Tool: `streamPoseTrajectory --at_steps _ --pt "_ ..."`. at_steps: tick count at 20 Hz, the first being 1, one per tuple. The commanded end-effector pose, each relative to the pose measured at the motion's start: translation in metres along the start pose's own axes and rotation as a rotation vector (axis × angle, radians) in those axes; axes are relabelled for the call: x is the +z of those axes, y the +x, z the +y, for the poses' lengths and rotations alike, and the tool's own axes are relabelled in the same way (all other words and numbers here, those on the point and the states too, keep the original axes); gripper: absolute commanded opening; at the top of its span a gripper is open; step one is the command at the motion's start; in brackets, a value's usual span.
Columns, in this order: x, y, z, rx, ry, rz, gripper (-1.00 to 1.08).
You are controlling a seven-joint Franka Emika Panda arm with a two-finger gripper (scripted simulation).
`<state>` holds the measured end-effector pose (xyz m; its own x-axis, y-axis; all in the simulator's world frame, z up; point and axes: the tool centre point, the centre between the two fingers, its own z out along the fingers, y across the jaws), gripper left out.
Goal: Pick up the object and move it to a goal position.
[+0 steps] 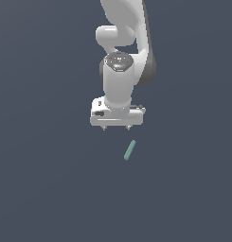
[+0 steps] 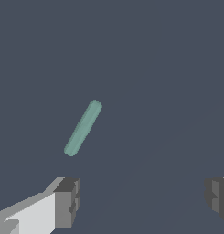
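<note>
1. One teal bar lies slanted on the bench, untouched.
2. One tool, fingers spread wide, holds nothing, just beside the bar.

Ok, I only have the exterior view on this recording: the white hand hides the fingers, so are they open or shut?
Observer: Open. In the wrist view the two dark grey fingers stand far apart, with nothing between them.
Operator: Is the small teal-green rectangular bar inside that gap?
Observer: No. The small teal-green rectangular bar lies ahead of the fingers, clear of both, nearer the one on the white mount than the other.
Operator: Does it lie square to the line between the fingers?
Observer: No, in the wrist view it runs at a slant to that line, so I would guess the gripper needs some turning before closing.
</note>
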<state>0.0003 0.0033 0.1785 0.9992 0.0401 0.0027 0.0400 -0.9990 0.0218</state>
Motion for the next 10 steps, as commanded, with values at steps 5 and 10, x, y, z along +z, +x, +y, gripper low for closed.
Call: streamPoseTrajectory --at_steps 5,10 --pt "0.003 -0.002 0.006 0.007 -0.01 -0.009 1.0" --pt "0.011 -0.007 0.019 0.021 -0.033 -0.029 1.0"
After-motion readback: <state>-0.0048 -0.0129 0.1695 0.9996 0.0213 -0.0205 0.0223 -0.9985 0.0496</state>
